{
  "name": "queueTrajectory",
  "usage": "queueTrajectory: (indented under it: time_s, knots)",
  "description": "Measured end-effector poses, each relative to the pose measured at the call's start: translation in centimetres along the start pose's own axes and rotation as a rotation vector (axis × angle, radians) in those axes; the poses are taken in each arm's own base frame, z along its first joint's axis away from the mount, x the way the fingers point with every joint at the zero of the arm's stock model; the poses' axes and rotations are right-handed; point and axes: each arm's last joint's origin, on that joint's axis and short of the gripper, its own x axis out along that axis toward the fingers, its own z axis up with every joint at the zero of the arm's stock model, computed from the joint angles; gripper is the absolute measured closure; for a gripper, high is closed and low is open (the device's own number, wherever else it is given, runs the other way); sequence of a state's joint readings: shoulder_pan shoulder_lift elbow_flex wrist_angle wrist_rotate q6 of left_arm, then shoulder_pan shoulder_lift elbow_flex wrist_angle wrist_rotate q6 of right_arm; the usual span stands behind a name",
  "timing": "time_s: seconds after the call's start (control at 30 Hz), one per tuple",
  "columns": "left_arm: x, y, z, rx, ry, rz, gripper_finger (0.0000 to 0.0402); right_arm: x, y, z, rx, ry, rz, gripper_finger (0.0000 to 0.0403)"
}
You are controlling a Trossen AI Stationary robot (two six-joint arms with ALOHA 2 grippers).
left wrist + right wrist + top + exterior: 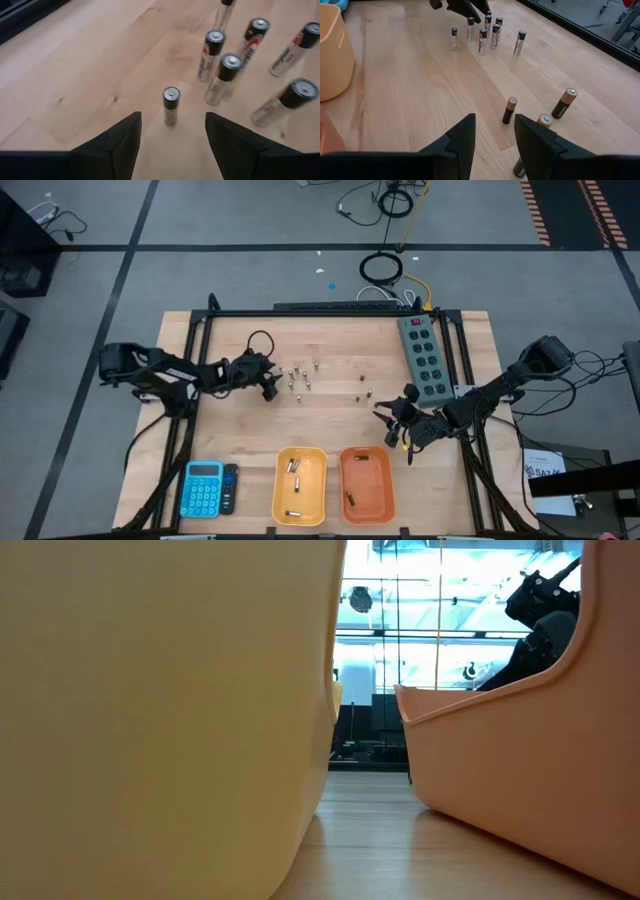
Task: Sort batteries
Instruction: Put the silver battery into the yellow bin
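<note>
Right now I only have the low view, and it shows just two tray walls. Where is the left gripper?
Observer: The left gripper is open at the left edge of the standing battery cluster, with a small battery upright just ahead of its fingers.
Operator: And the right one?
Observer: The right gripper is open and empty, facing a few loose batteries near the power strip.
Operator: Anything sorted yet?
Observer: The yellow tray holds a few sorted batteries; the orange tray holds what looks like two dark batteries.
</note>
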State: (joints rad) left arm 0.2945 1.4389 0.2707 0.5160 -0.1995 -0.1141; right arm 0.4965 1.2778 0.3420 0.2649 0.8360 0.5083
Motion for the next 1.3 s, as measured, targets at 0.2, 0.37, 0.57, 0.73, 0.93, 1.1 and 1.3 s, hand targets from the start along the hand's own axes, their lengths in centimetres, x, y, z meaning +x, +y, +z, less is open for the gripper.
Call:
queueTrajectory:
  time_s: [0.2,0.37,0.57,0.73,0.93,1.1,1.3]
  knots:
    - [0.8,0.3,0.0,0.001,-0.028,0.007,0.0171,0.0,0.0,0.0,-0.001,0.0,0.0,0.0275]
    - [1.3,0.3,-0.1,-0.002,-0.046,-0.003,0.0172,0.0,0.0,0.0,-0.004,0.002,-0.002,0.0275]
    - [1.7,0.3,-0.4,0.023,-0.044,-0.005,0.0248,0.0,0.0,0.0,-0.005,0.003,-0.002,0.0275]
    - [2.0,0.2,-0.2,0.043,-0.04,-0.021,0.0368,0.0,0.0,0.0,-0.006,0.004,-0.003,0.0275]
    - [2.0,0.5,-0.1,0.017,-0.035,-0.045,0.0368,0.0,0.0,-0.1,-0.007,0.003,-0.006,0.0275]
    - [0.6,0.5,1.6,-0.002,-0.123,-0.179,0.0368,0.0,0.0,-0.1,0.0,0.003,-0.006,0.0275]
    - [-2.1,0.1,2.2,-0.033,-0.058,-0.267,0.0368,0.0,-0.1,-0.2,0.016,0.012,-0.011,0.0275]
